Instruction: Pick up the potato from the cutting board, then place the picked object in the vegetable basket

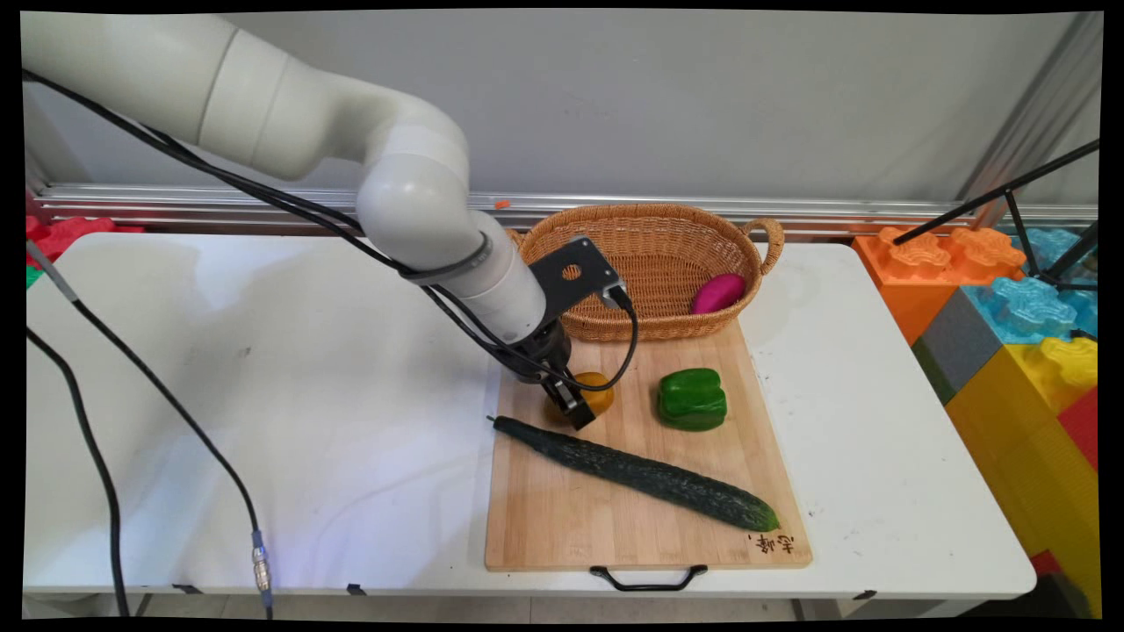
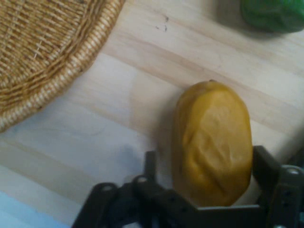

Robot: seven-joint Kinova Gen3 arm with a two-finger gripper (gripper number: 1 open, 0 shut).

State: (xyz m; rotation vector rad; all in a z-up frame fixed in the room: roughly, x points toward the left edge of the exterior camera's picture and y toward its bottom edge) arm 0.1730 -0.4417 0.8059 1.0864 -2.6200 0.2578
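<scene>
The gripper [image 1: 575, 405] is down on the board [image 1: 562, 518], and its fingers [image 2: 268, 168] sit on either side of one yellow-orange fruit, call it a mango [image 2: 212, 142]. In the hand view the mango sits between the fingers, one finger plainly against its right flank, the other in plain view a little off its left side, so it is not grasped yet, the fingers still closing, with the mango resting on the wood. That puts the mango at the board's far left part, about eleven o'clock from the board's middle.

Count around it: one mango, one green pepper [image 1: 692, 398], one cucumber [image 1: 637, 472], one magenta piece [image 1: 718, 292], one basket [image 1: 654, 263], one board.

The pepper is at three o'clock from the mango, near but apart, also on the board. The cucumber lies at five o'clock, running slantwise across the board, its stem end just beside the gripper at the board's left edge, its other end near the lower right corner. The basket stands at twelve to one o'clock, its near rim overlapping the board's far edge. The magenta piece lies inside the basket, against its right wall.

The arm comes in from upper left, bends at the wrist and slopes down and right to the board, black cables [image 1: 176, 412] trailing over the counter [image 1: 263, 395].
</scene>
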